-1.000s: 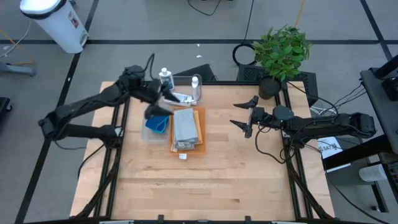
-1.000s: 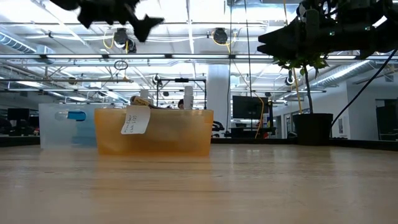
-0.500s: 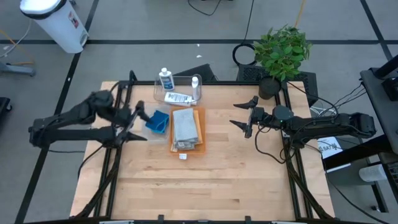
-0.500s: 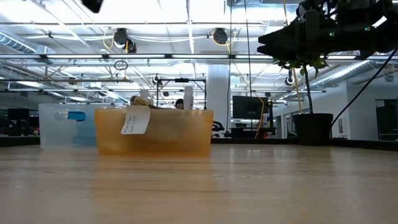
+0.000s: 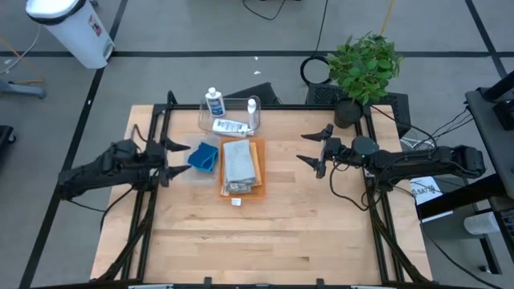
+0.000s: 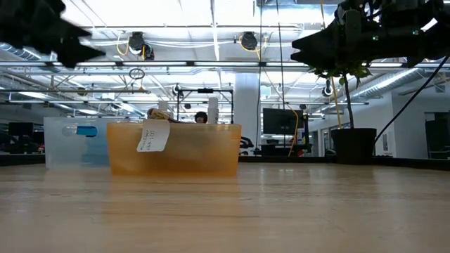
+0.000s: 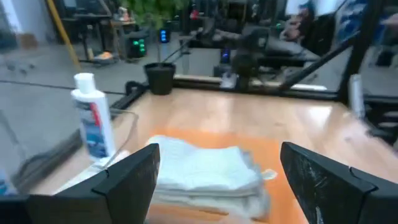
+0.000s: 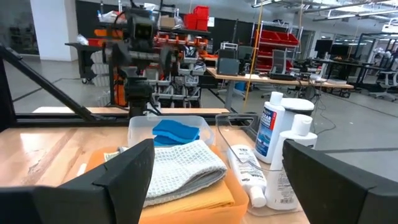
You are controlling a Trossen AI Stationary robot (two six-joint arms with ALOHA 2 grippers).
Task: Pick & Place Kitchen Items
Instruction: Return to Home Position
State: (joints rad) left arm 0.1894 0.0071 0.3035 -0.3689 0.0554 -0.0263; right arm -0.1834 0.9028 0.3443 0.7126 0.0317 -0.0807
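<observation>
left gripper (image 5: 181, 158) fingers spread, just beside the blue sponges (image 5: 204, 156); right gripper (image 5: 315, 146) likewise spread

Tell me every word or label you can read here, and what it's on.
No text reads clearly.
On the standing white bottle, a blue label: print too small to read.
On the orange container, a paper tag: marks too blurred to read.
On the white bin, a sticker: too small to read.
</observation>
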